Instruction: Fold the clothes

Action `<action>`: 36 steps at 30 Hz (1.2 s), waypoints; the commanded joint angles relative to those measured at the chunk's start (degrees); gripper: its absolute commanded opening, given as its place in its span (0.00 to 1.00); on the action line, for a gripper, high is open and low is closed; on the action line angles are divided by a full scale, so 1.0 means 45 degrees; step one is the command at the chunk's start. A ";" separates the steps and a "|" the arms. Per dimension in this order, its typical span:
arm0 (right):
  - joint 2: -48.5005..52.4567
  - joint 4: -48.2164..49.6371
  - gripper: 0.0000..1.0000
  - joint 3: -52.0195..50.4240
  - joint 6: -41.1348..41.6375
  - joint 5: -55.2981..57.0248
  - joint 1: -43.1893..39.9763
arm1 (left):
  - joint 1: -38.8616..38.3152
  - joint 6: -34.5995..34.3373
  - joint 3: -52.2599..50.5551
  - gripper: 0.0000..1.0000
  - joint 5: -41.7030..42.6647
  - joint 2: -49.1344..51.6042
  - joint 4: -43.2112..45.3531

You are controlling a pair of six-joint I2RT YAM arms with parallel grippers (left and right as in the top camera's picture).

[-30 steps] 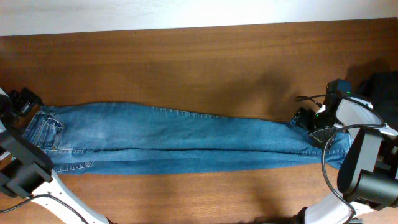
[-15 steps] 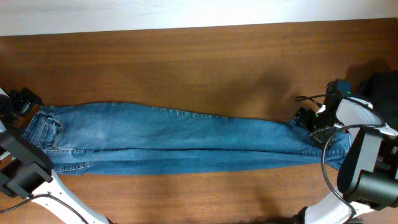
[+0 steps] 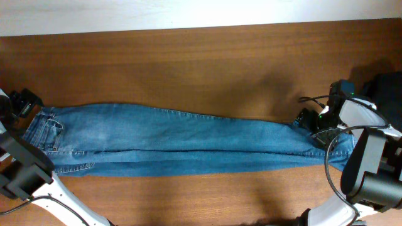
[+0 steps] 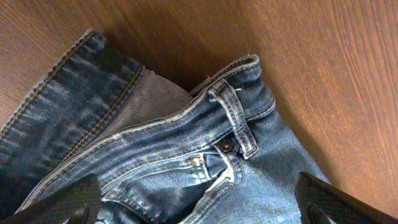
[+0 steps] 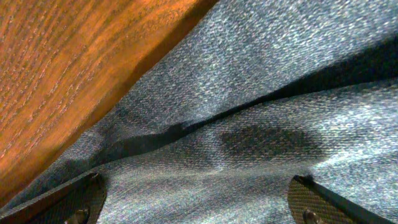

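Observation:
The clothes, blue denim jeans [image 3: 188, 141], lie stretched out left to right across the wooden table [image 3: 201, 63], legs stacked lengthwise. My left gripper [image 3: 24, 103] is at the waistband end. In the left wrist view it [image 4: 199, 210] stands open, its fingers [image 4: 68, 200] wide apart over the waistband, belt loop and pocket rivet [image 4: 227, 145]. My right gripper [image 3: 311, 122] is at the leg ends. In the right wrist view it [image 5: 196, 204] stands open, low over folds of denim [image 5: 261, 118] near the fabric's edge. Neither holds cloth.
A dark object [image 3: 384, 88] sits at the table's right edge behind the right arm. A pale strip [image 3: 188, 12] runs along the table's far side. Bare wood lies beyond and in front of the jeans.

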 commanded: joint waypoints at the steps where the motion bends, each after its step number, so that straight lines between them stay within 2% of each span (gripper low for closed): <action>1: 0.0763 0.0374 0.99 -0.0627 -0.0146 0.0597 -0.0350 | 0.0044 0.0068 0.0223 0.99 0.0092 0.0058 -0.0078; 20: 0.0763 0.0583 0.99 -0.0627 -0.0146 0.0588 -0.0345 | 0.0039 0.0078 0.0223 0.99 0.0248 0.0058 -0.1423; 24: 0.0763 0.0641 0.99 -0.0627 -0.0146 0.0418 -0.0345 | 0.0039 0.0267 0.0223 0.99 0.1224 0.0058 -0.1443; 29: 0.0763 0.0670 0.99 -0.0627 -0.0146 0.0267 -0.0350 | 0.0034 0.0277 0.0223 0.99 0.1491 0.0058 -0.1797; 32: 0.0763 0.0704 0.99 -0.0627 -0.0151 0.0262 -0.0345 | -0.0034 0.0952 0.0223 0.99 0.2040 0.0058 -0.2059; 36: 0.0763 0.0699 0.99 -0.0627 -0.0151 0.0262 -0.0345 | -0.0214 0.1083 0.0223 0.99 0.2200 0.0058 -0.2336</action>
